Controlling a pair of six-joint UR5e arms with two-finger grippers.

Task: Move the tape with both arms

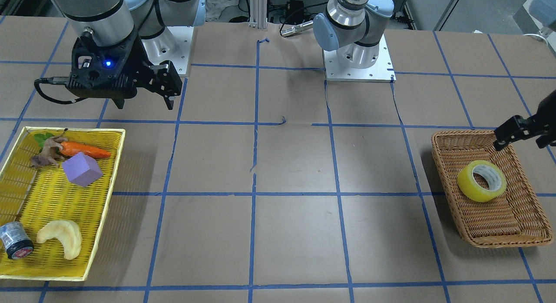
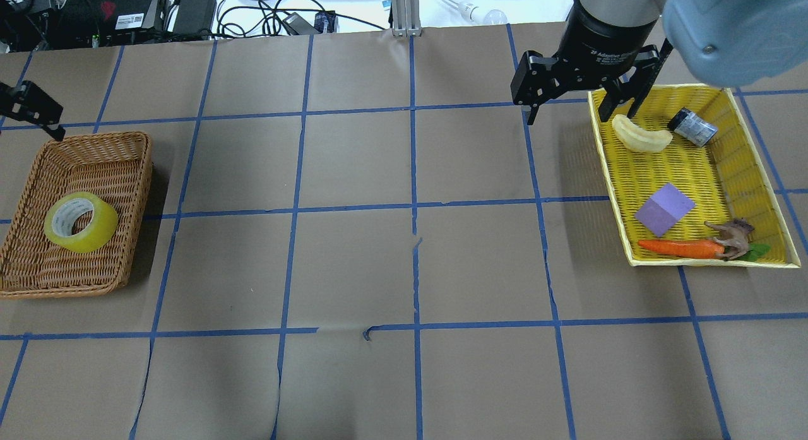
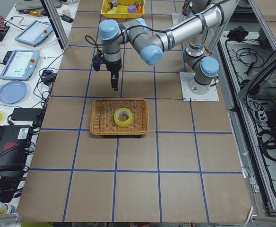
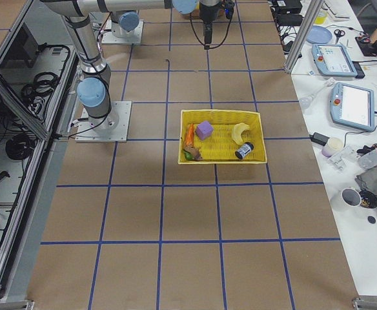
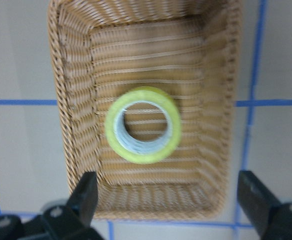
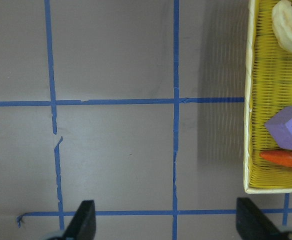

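The yellow tape roll (image 1: 481, 180) (image 2: 81, 221) (image 3: 123, 117) lies flat inside a brown wicker basket (image 1: 443, 140) (image 2: 136, 143). My left gripper (image 1: 521, 140) (image 2: 31, 108) hangs high over the basket, open and empty. In the left wrist view the tape (image 5: 143, 125) sits ahead of the spread fingers (image 5: 86, 192), well below them. My right gripper (image 1: 144, 104) (image 2: 571, 115) hovers open and empty beside the yellow tray (image 2: 606, 168). The right wrist view shows its fingers (image 6: 83, 220) spread over bare table.
The yellow tray (image 1: 108, 133) (image 6: 248, 100) holds a carrot (image 1: 84, 150), a purple block (image 1: 81, 169), a toy animal (image 1: 45, 153), a pale crescent (image 1: 61, 238) and a small dark jar with a red label (image 1: 15, 240). Blue tape lines grid the brown table.
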